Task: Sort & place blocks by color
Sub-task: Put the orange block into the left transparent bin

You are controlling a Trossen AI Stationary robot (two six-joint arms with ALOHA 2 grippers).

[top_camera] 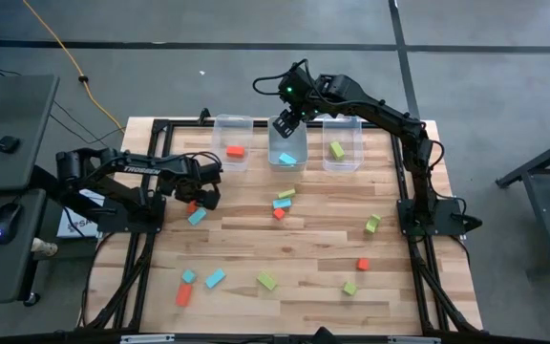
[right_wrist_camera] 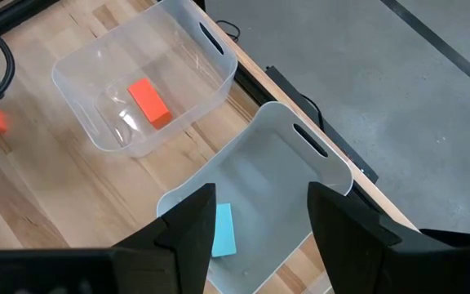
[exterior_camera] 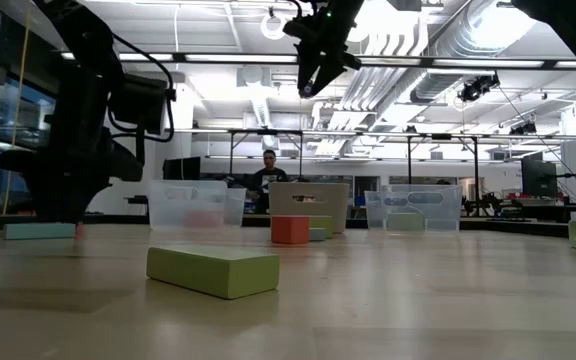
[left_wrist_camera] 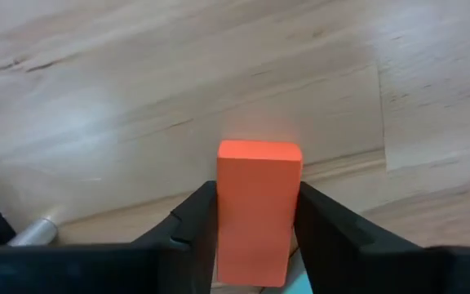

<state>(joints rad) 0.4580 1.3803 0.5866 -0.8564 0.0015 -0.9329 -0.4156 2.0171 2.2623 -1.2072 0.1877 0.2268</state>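
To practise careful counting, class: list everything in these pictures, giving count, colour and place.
Bins: three, two clear and the middle one grey, along the table's far edge.
Red-orange blocks: five; one in left bin, one gripped, three loose.
Light blue blocks: five; one in middle bin, four loose.
Yellow-green blocks: five; one in right bin, four loose.
Table: one, wood.
Person: one, beyond the table.
Left gripper: shut on a red-orange block.
Right gripper: open, above middle bin.

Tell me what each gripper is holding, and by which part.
Left gripper clamps the red-orange rectangular block by its long sides. Right gripper, open above the middle grey plastic bin, holds nothing.
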